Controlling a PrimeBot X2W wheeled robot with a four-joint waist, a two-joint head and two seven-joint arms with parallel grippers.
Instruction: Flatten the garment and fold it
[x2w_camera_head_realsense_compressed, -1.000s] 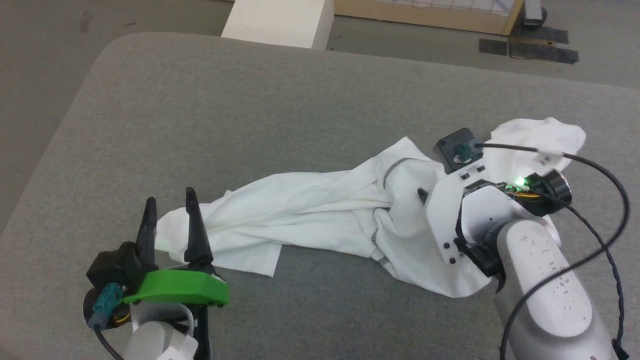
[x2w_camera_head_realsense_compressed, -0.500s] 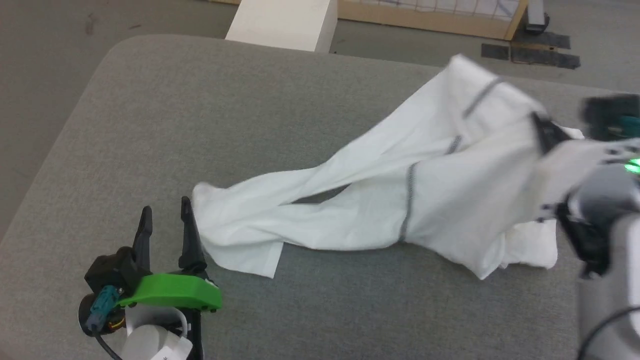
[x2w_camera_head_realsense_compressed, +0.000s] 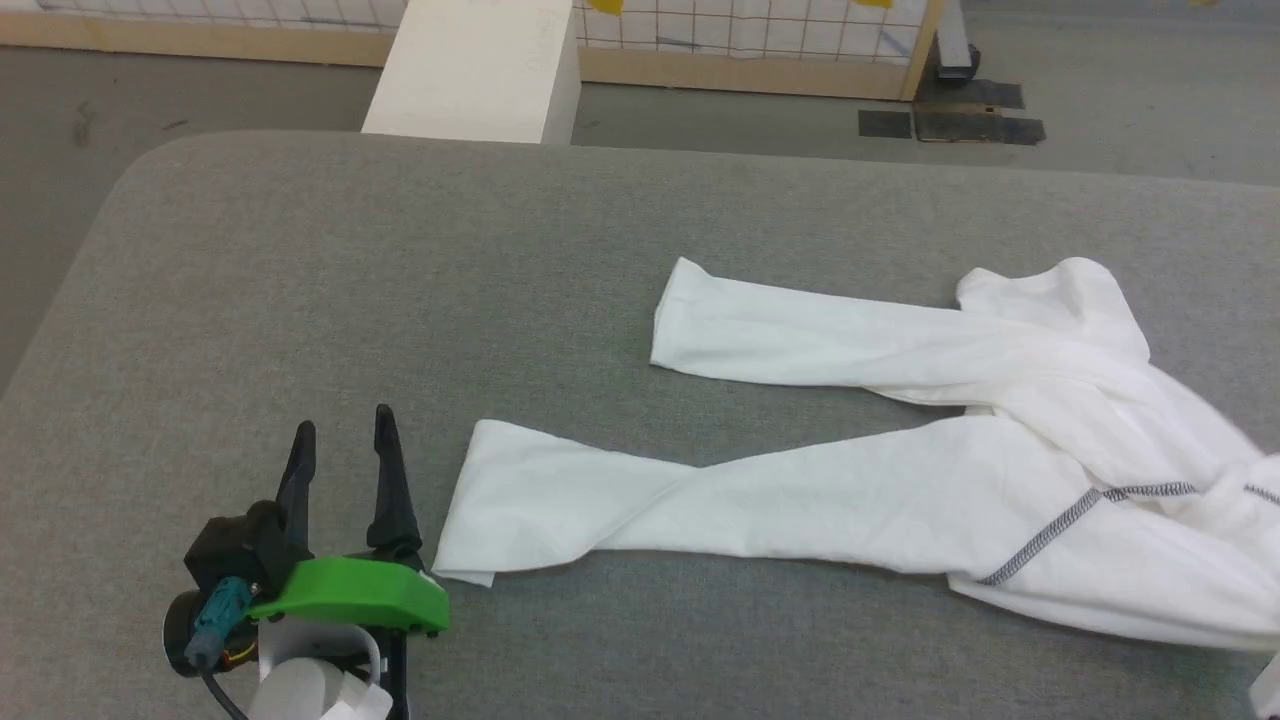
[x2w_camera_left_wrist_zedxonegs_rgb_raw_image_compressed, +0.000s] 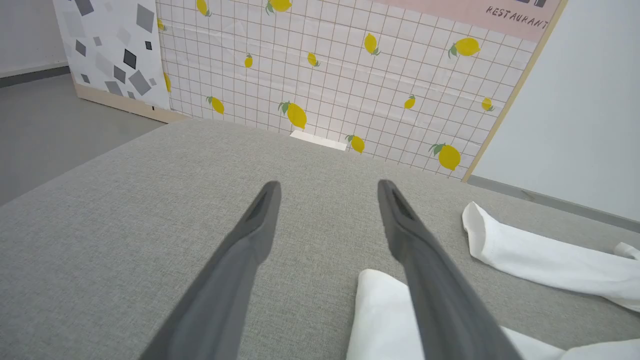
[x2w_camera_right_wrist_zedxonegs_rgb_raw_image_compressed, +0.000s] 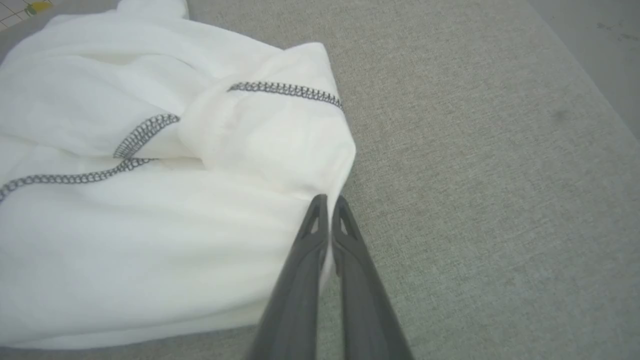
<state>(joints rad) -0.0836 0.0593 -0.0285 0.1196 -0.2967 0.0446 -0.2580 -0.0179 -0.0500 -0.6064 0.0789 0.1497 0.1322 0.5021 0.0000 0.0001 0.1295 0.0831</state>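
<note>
The garment is a white long-sleeved top lying on the grey padded table. Its two sleeves stretch leftward and its bunched body with dark zigzag seams runs off the right edge of the head view. My left gripper is open near the front left, just left of the nearer sleeve's cuff. In the left wrist view that cuff lies under the right finger of my left gripper. My right gripper is shut, pinching the edge of the garment's body, with fabric showing between the fingers.
A rigid white box stands on the floor beyond the table's far edge. Behind it is a lemon-patterned grid panel in a wooden frame. Dark mats lie on the floor at the far right. Bare table surface spreads left and far.
My right gripper shut on the crumpled garment, swung it up and pulled it right, leaving the sleeves stretched out. The right arm left the head view, which also shifted. The left gripper stayed.
</note>
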